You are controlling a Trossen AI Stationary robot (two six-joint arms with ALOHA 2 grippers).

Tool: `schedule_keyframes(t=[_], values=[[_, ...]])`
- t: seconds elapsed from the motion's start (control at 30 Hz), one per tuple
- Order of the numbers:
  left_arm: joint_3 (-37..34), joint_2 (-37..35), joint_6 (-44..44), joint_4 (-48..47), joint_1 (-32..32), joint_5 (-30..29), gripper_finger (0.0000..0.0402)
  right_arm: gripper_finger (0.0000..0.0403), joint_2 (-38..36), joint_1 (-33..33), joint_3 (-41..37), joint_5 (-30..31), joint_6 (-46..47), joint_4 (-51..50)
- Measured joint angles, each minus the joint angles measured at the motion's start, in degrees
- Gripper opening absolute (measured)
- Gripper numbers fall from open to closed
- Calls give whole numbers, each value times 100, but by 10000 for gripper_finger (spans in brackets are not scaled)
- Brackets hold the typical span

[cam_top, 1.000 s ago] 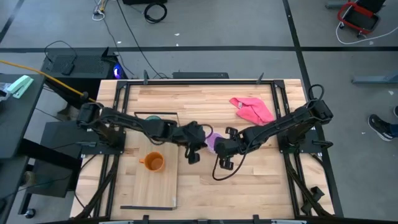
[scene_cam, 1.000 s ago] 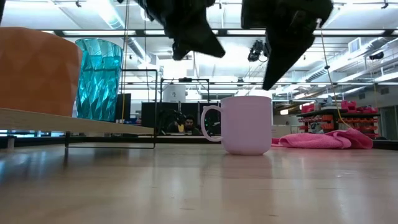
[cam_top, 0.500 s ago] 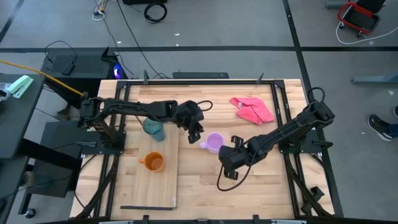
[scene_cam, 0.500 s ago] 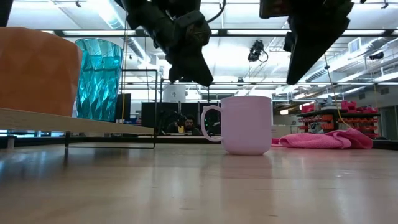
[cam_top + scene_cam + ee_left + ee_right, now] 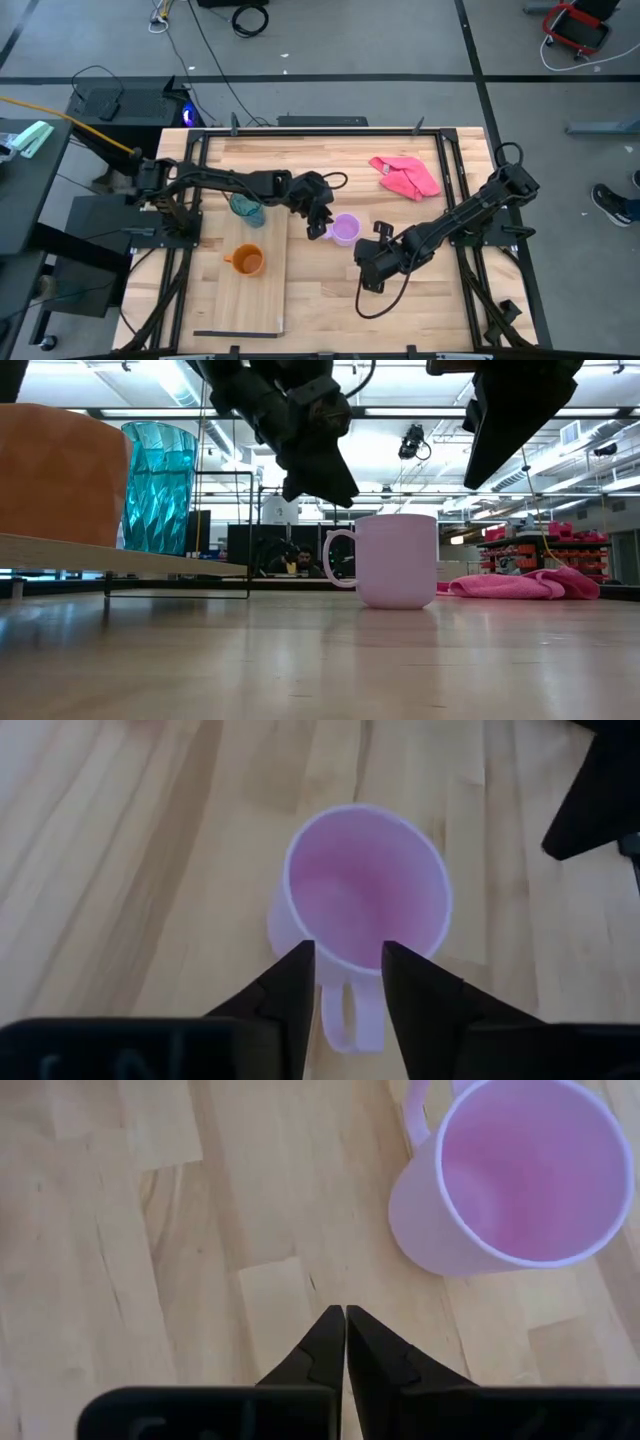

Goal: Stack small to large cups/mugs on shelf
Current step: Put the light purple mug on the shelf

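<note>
The lilac mug [image 5: 345, 229] stands upright on the table [image 5: 420, 290], mouth to the ceiling, between the two arms and just off the shelf's [image 5: 260, 300] edge. Its handle [image 5: 352, 1016] points toward the shelf and the left arm. The left gripper [image 5: 346, 965] hangs right above that handle, fingers [image 5: 290, 982] parted with the loop showing in the gap, gripping nothing. On the other side, the right gripper [image 5: 345, 1338] is poised over bare wood beside the mug, tips pressed together, empty. Over on the shelf, the teal tumbler [image 5: 246, 208] stands upright at the far end, the orange mug [image 5: 247, 261] nearer the middle, handle pointing outward. The pink cloth [image 5: 405, 176] lies crumpled at the table's far side.
</note>
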Motion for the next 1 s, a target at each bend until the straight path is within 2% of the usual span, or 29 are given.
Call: schedule_keyframes(t=[0.67, 1.0], values=[[3, 112, 12, 192, -28, -254, 123, 23, 0, 2, 0, 257, 8, 6], [33, 406, 20, 329, -93, -256, 130, 23, 0, 29, -26, 416, 383, -325]])
